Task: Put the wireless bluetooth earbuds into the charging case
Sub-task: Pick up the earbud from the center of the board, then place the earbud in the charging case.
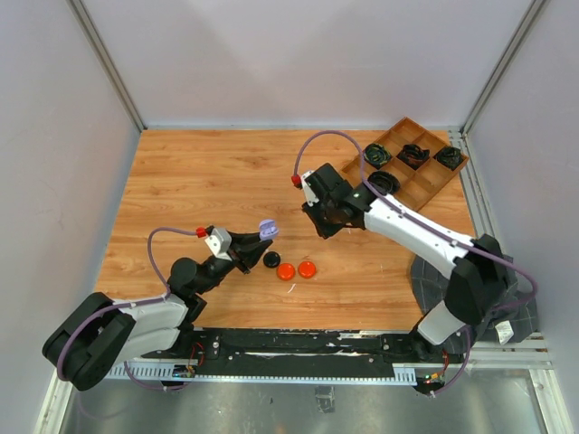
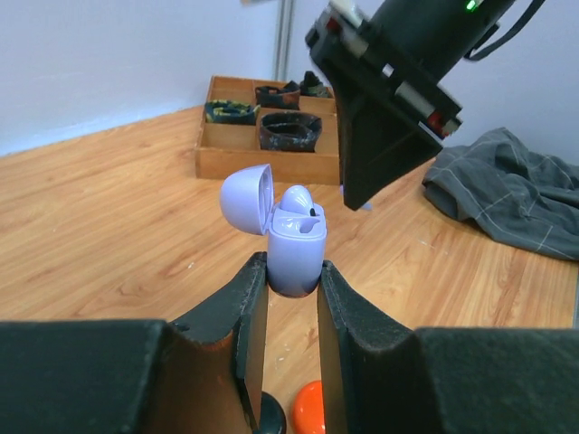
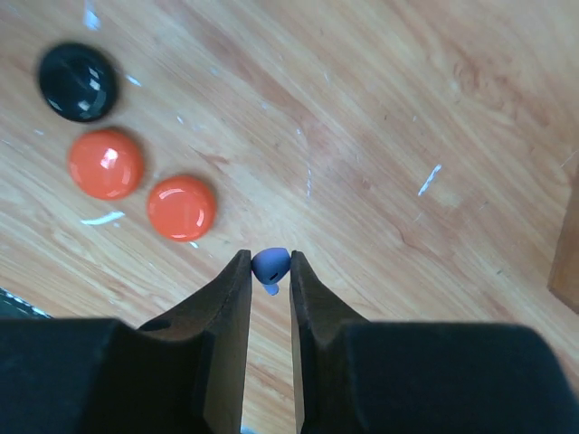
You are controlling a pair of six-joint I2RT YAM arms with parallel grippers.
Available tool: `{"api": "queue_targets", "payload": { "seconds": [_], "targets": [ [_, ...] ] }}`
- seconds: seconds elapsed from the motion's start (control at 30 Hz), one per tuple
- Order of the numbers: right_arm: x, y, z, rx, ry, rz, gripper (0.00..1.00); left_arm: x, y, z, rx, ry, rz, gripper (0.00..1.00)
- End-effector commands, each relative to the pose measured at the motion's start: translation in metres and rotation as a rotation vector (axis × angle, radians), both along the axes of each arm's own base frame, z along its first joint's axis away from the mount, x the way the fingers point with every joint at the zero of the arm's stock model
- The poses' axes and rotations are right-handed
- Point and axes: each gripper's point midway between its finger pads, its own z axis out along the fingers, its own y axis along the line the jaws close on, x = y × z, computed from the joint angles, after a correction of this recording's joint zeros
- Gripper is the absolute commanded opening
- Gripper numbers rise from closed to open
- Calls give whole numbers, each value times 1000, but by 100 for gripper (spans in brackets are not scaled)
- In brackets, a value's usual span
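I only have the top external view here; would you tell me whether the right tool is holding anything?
Observer: Yes, the right tool is shut on a lilac earbud, pinched at its fingertips.
Operator: Thank you. And the other arm?
Observer: The left tool grips the lilac case upright, with its lid swung open.
Operator: Is anything inside it?
Observer: A second earbud sits in the case.
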Motion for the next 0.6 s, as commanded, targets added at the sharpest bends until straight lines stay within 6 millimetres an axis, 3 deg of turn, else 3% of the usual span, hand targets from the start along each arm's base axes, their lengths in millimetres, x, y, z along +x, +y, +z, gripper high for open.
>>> {"api": "queue_targets", "payload": {
  "seconds": [0.0,0.33,0.57],
  "targets": [
    [-4,17,40,107,-140,-12,13,-16,1,5,-2,-81,-43,0],
    [-31,55,134,498,-406,59,12,-30,-2,11,9,-155,-105,0],
    [-57,81,159,710,-478,138,11,-35,-4,15,8,-178,-128,0]
  ]
}}
